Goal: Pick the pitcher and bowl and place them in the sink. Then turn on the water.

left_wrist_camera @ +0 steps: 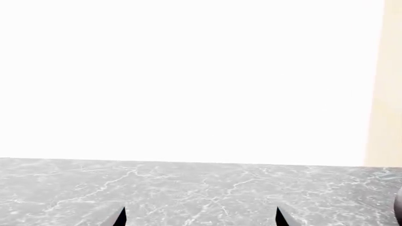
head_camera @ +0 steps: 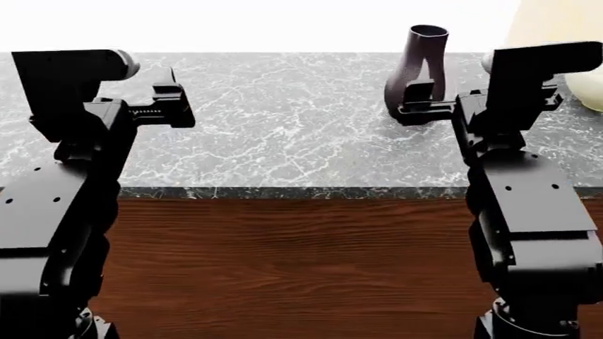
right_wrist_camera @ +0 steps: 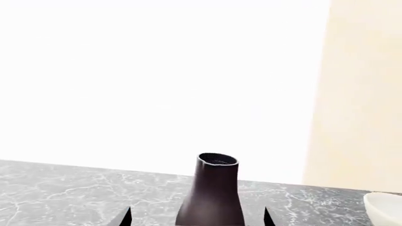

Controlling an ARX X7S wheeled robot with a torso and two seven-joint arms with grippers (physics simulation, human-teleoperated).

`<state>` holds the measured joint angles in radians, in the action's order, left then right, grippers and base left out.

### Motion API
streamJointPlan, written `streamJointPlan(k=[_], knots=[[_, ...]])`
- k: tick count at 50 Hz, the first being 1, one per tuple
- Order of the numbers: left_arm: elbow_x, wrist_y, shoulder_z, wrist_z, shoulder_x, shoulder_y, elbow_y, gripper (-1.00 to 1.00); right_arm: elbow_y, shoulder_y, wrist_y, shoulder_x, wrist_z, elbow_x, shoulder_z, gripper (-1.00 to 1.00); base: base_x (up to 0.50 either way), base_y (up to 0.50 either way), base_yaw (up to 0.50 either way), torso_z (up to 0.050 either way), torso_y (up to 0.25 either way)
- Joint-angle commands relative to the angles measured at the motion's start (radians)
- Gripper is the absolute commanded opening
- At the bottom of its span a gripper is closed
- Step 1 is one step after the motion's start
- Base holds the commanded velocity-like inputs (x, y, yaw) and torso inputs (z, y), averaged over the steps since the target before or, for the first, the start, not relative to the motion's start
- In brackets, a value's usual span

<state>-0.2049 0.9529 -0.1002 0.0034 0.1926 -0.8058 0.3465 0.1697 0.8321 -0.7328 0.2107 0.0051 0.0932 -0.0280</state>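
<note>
The dark brown-purple glossy pitcher point(head_camera: 421, 67) with its narrow neck and flared mouth stands upright on the grey white-veined marble counter point(head_camera: 282, 120), toward its far right part. Just beside it on the right, at the frame edge, sits part of the round cream-white bowl point(head_camera: 589, 92), apart from the pitcher. Behind the bowl rises a pale cream wall panel point(head_camera: 556, 21); the rest of the backdrop is plain white. A reddish-brown wood cabinet front point(head_camera: 292, 261) runs below the counter edge. Nothing lies between the right claw point(head_camera: 419, 106) and the pitcher.

The head view shows both black arms reaching forward over the counter, the left claw point(head_camera: 174, 106) well apart from the pitcher over bare marble. The right claw sits at the pitcher's base, and from this view I cannot tell whether it touches.

The right wrist view shows the pitcher point(right_wrist_camera: 213, 193) centred between the two dark fingertips point(right_wrist_camera: 125, 219), which stand wide on either side of its body, with the bowl's rim point(right_wrist_camera: 383, 207) off to one side. The left wrist view shows marble, wall and a sliver of the pitcher at the right edge, its fingertips point(left_wrist_camera: 119, 217) likewise spread wide with nothing between them.
</note>
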Motion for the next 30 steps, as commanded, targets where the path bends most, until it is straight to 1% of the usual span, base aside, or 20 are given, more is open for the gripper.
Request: streamJointPlan(k=[1,9,16,30], knots=[[-0.001,0.018,0.015,-0.008,0.007,-0.029,-0.010,1.00,-0.016,0.021,-0.017,0.021,-0.002,0.011,0.020,1.00,0.00,-0.50,0.00,0.000,0.000],[-0.050,0.023,0.033,0.049,0.011,0.000,0.024,1.00,0.001,0.004,-0.023,0.031,0.000,0.019,0.031,1.00,0.00,-0.50,0.00,0.000,0.000],[-0.067,0.055,0.050,0.053,0.007,-0.013,0.041,1.00,0.011,-0.010,-0.025,0.032,0.001,0.026,0.034,1.00,0.00,-0.50,0.00,0.000,0.000],[-0.081,0.050,0.047,0.053,0.006,-0.013,0.030,1.00,-0.004,-0.011,-0.019,0.037,0.003,0.029,0.025,1.00,0.00,-0.50,0.00,0.000,0.000]])
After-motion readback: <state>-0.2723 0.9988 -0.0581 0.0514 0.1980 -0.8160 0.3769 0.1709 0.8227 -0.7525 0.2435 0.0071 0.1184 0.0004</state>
